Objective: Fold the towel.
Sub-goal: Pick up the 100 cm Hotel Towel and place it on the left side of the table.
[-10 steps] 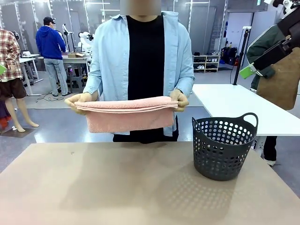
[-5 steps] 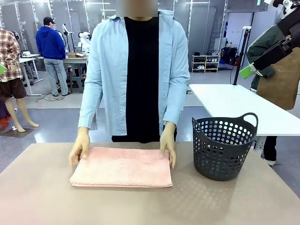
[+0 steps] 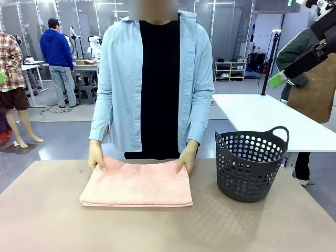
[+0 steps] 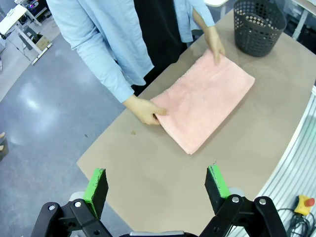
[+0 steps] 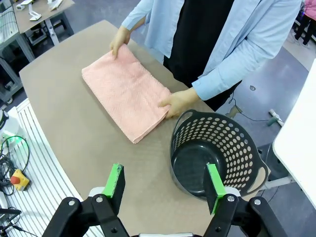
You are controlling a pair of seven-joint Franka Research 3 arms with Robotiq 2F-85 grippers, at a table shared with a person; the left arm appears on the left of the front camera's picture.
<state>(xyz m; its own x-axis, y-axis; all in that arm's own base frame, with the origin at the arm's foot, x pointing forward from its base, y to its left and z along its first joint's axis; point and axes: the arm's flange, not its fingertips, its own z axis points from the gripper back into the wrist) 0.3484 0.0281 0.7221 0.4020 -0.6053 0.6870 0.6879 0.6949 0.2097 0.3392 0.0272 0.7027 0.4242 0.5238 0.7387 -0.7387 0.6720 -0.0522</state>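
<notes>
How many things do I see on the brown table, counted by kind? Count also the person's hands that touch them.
Pink towel: 1
Dark basket: 1
Person's hands, both on the towel: 2
Total: 4

Towel [image 3: 136, 184] far corners covered by hand at picture left [image 3: 97, 156] and hand at picture centre [image 3: 186, 157], front view. Basket [image 4: 259, 22] far rim cut by top edge, upper right, left wrist view. Towel layer count unreadable.
</notes>
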